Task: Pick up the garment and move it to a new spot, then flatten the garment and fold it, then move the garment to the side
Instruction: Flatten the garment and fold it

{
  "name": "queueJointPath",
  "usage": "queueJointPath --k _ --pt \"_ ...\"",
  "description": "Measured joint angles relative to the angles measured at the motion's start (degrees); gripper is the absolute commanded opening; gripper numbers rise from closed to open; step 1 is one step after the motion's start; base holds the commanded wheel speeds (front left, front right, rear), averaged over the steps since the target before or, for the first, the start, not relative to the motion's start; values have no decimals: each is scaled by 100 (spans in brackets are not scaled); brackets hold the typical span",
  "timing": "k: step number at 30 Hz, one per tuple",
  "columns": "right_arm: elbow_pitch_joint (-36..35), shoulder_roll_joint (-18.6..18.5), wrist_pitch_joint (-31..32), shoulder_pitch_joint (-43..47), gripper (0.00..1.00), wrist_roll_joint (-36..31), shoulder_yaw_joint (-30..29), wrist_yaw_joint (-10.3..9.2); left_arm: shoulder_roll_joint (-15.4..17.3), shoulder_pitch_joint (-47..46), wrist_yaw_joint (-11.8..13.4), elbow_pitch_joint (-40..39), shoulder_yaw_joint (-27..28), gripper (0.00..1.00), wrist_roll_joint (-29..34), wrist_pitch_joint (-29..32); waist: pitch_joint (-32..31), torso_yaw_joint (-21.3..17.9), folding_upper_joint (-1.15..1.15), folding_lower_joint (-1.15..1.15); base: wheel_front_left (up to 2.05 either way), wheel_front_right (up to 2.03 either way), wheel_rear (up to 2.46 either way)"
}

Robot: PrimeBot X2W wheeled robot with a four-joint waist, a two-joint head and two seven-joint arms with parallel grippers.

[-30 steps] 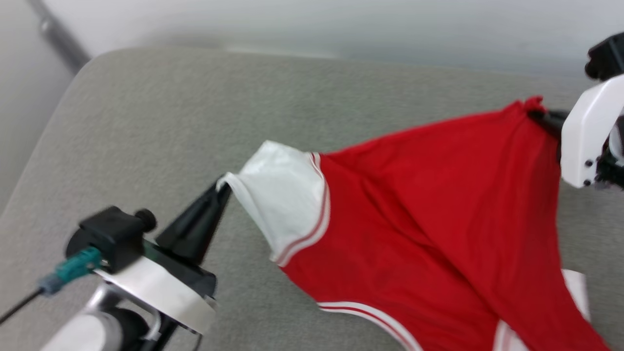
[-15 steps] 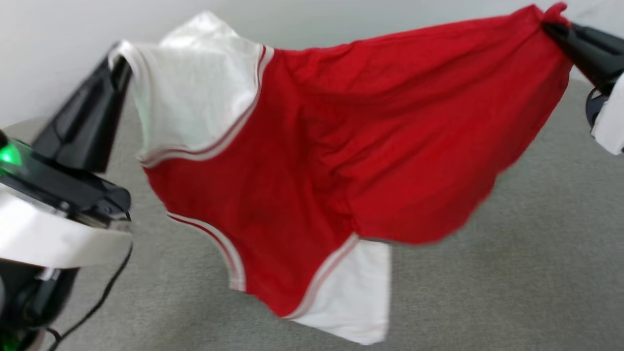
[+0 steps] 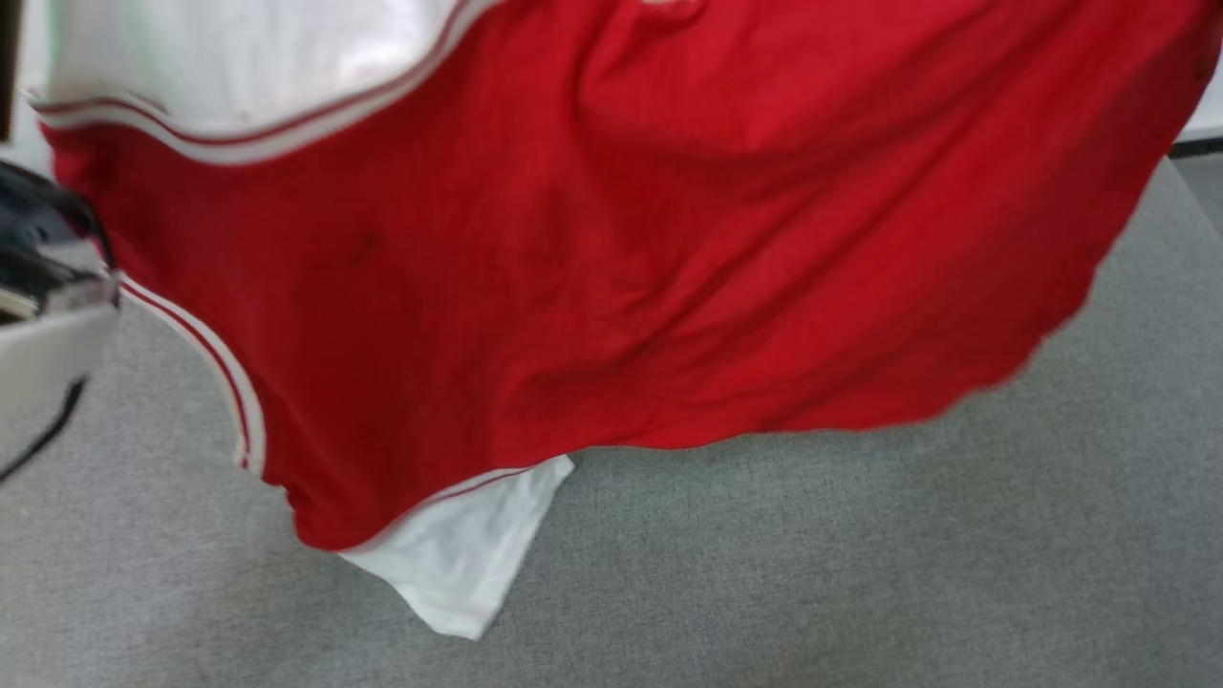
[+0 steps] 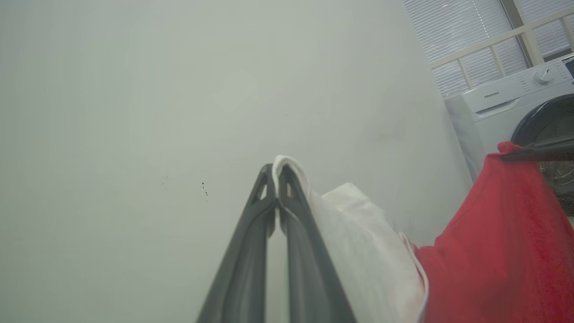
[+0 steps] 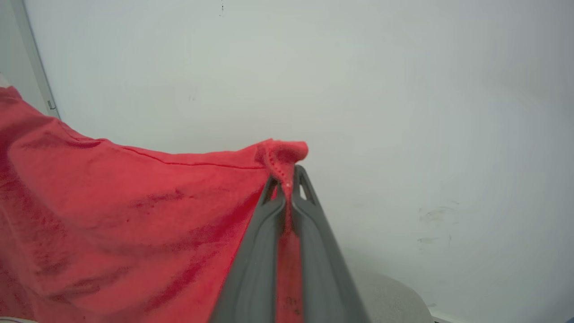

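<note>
At left, the left claw [image 4: 275, 175] was clenched on the white sleeve edge [image 4: 287, 163]. The garment [image 3: 611, 248], thin and limp, sagged between both claws above the grey padded surface [image 3: 860, 573]. The right claw [image 5: 289, 179] was clenched on a bunched red corner [image 5: 282, 154]. Such light cloth is probably best gripped at hems and corners.

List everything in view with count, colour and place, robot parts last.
garment: one, red with white panels and striped trim, held up between both pincers over the padded surface
padded surface: one, grey, beneath the garment
wall: one, pale, behind both pincers
washing machine: one, white with dark door, right of left wrist view
window blinds: one set, white, above the washing machine
left pincer: one, dark, shut on the garment's white edge
right pincer: one, dark, shut on the garment's red corner
</note>
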Motion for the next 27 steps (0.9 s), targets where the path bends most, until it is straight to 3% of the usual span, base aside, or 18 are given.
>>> queueJointPath --k 7,10,15,27 --pt "-89 82 -314 -357 0 -261 -296 0 34 -1330 -224 427 -59 0 123 188 501 -55 0 0 0 0 0" --pt "0 263 -398 -628 0 -232 -441 1 -22 -2126 -446 698 -180 0 181 187 796 -66 0 0 0 0 0" --pt "216 214 -634 -1361 0 -378 -499 0 -339 -3643 -761 1438 -435 0 278 224 1390 -51 0 1 0 0 0" --pt "2358 164 -2013 -3899 0 -1232 7 1 -1267 -6702 -1136 4497 -979 0 929 -734 2826 115 0 1 0 0 0"
